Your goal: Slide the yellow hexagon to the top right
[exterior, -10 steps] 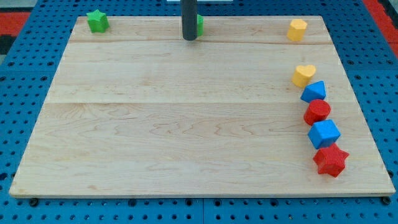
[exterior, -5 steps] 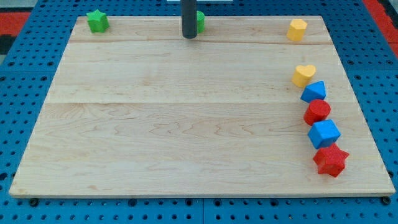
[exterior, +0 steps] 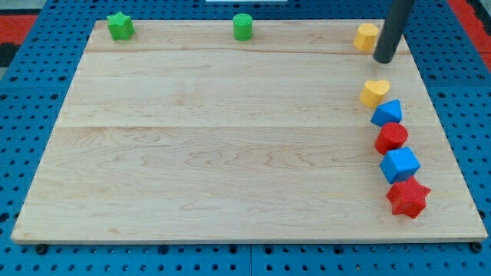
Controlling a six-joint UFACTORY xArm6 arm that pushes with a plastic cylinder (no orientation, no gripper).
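Note:
The yellow hexagon [exterior: 366, 36] lies near the top right corner of the wooden board [exterior: 230, 153]. My tip [exterior: 385, 58] stands just to the right of it and slightly below, close to its edge; I cannot tell whether they touch. The rod does not hide the hexagon's right side.
A yellow heart [exterior: 374, 93] lies below my tip. Below it a column runs down the right side: a blue block [exterior: 387, 113], a red block [exterior: 392, 137], a blue block [exterior: 400, 164], a red star [exterior: 408, 198]. A green star [exterior: 120, 26] and a green cylinder [exterior: 242, 26] sit along the top edge.
My tip has moved from beside the green cylinder at the top middle to the right, next to the yellow hexagon. The green cylinder is now fully uncovered. It has moved slightly toward the top edge; no other block has moved.

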